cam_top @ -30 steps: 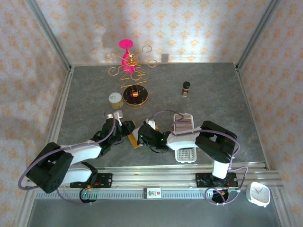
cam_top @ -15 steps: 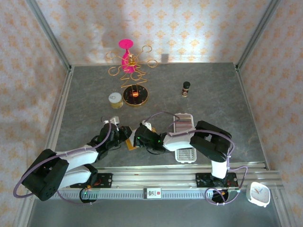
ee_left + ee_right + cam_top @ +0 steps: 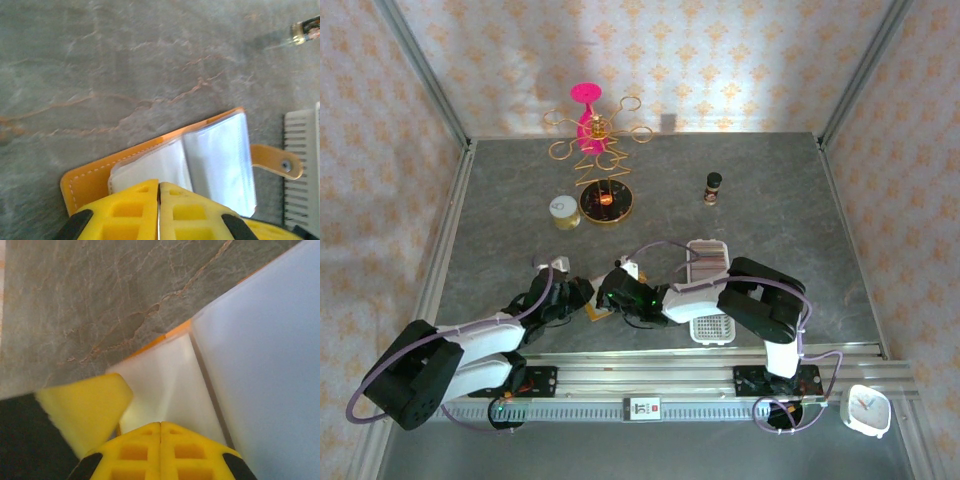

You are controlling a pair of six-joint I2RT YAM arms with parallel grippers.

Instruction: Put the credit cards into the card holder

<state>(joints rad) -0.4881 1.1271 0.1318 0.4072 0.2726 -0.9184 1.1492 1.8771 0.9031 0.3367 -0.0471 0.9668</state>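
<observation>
The orange card holder [image 3: 90, 175] lies open on the grey table, its clear inner sleeves [image 3: 220, 160] spread out and its closing tab [image 3: 277, 161] pointing right. My left gripper [image 3: 159, 187] is shut, its yellow fingertips resting on the near edge of the sleeves. Pressing on the same sleeves [image 3: 165, 385] from the other side is my right gripper [image 3: 160, 425], also shut. From above, both grippers [image 3: 582, 298] [image 3: 612, 293] meet over the holder [image 3: 597, 314]. Several credit cards [image 3: 708, 260] seem to stand in the white tray.
The long white slotted tray [image 3: 712, 328] lies just right of the holder, under the right arm. At the back stand a small dark bottle [image 3: 714, 187], a yellowish jar [image 3: 564, 211], and a gold wire stand with a pink top [image 3: 596, 130].
Both grippers have slid toward the near left and come together over the card holder. The left jaws have closed the last bit.
</observation>
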